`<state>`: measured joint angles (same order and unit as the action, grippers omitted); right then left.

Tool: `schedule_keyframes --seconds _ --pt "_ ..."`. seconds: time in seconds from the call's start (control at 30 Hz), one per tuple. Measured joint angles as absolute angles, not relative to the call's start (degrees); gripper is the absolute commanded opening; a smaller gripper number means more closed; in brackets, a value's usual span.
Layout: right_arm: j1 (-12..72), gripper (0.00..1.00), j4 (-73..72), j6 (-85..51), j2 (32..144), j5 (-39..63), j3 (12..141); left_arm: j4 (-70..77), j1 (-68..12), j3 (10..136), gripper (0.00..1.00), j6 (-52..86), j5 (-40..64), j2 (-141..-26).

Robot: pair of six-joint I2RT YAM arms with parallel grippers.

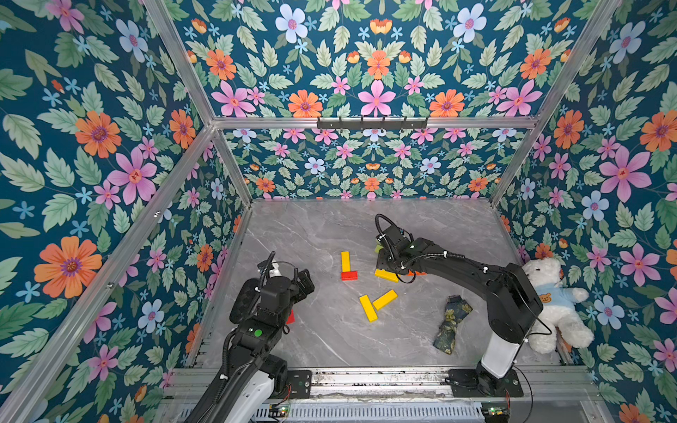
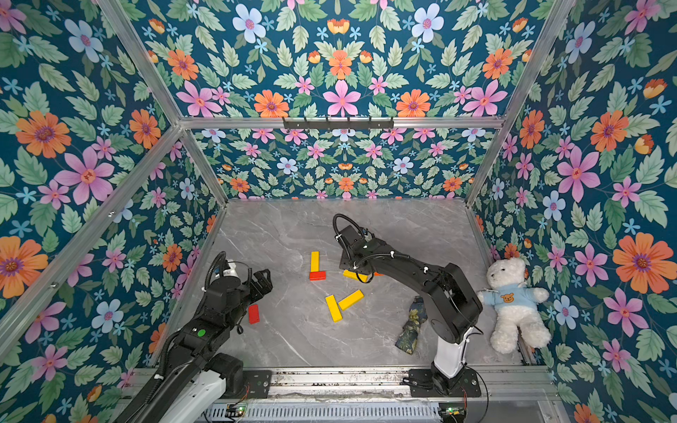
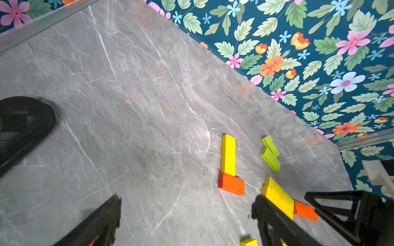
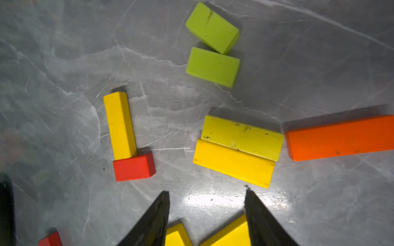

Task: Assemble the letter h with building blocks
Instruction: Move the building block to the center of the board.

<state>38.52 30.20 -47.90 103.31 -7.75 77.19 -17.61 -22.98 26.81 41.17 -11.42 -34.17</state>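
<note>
My right pincer (image 4: 206,192) stands part open, its two black fingers apart with grey worktop (image 1: 311,238) and parts of two yellow bars in view between them. It has hold of nothing. It hangs to the right of the red block (image 4: 133,167) and a little nearer to me.

That red block is my landmark. The long yellow upright (image 4: 120,125) butts against its left end and runs away from me, so the two touch and make an L. That is all there is of the letter h, for no second leg is in place.

To the right of the red block, near it but apart, lie two yellow bars (image 4: 242,137) side by side and touching. The orange bar (image 4: 341,138) lies farther right, just past their end. Right of the red block and farther back are two lime-green blocks (image 4: 213,67), close together. Nearer me than the red block, a little to the right, two more yellow bars (image 1: 367,308) meet in a V. A spare red block (image 2: 253,314) lies well to the left of the landmark and nearer me, beside my left arm.

My left pincer (image 3: 186,201) is spread wide and empty, well to the left of the red block.
</note>
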Motion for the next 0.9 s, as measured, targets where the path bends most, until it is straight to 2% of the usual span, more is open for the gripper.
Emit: schedule_keyframes --seconds 0.13,0.37,0.53,0.7,0.9 --pt "36.40 0.72 30.65 -49.08 105.95 -7.62 78.98 -17.58 -22.98 26.65 1.00 41.19 -11.20 -34.24" --pt "34.30 0.80 33.36 -50.48 115.02 -8.32 89.97 -17.58 -22.98 26.39 1.00 41.19 -10.76 -34.24" --pt "34.26 0.81 36.84 -54.04 121.60 -8.84 97.91 -17.58 -22.98 26.39 1.00 41.19 -10.63 -34.20" --pt "34.04 0.81 38.79 -55.22 124.42 -9.56 100.09 -17.72 -22.98 26.50 1.00 41.19 -10.61 -33.50" --pt "42.17 0.80 38.61 -50.37 120.92 -10.61 99.77 -20.99 -22.98 29.34 1.00 41.23 -10.66 -30.79"
